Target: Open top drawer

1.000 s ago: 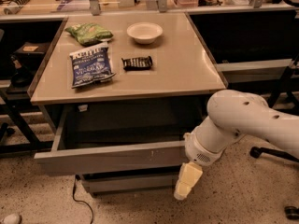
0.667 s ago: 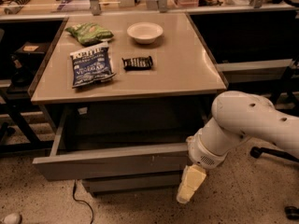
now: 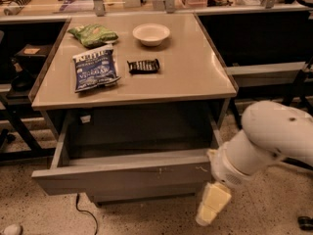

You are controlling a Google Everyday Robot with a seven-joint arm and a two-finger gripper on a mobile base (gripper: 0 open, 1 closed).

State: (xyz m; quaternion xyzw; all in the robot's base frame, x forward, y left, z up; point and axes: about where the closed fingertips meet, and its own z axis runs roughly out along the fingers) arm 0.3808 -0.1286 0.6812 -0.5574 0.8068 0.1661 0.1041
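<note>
The top drawer (image 3: 122, 177) is a wide grey drawer with a flat front and no handle, under the beige table top (image 3: 195, 67). It stands pulled well out, and its dark inside (image 3: 137, 131) shows. Small pale scratches mark the front right of centre. My gripper (image 3: 211, 204) is pale yellow, at the end of a thick white arm (image 3: 274, 136). It hangs at the drawer front's right end, just below its lower corner and above the floor. Whether it touches the drawer I cannot tell.
On the table top lie a white bowl (image 3: 151, 34), a blue chip bag (image 3: 95, 68), a green bag (image 3: 93, 34) and a dark snack bar (image 3: 144, 65). A narrower drawer front (image 3: 146, 196) sits below. A cable (image 3: 83, 212) lies on the speckled floor. Dark desks flank both sides.
The top drawer has slid further out toward the camera. My arm and gripper have moved back with it, staying at its right end.
</note>
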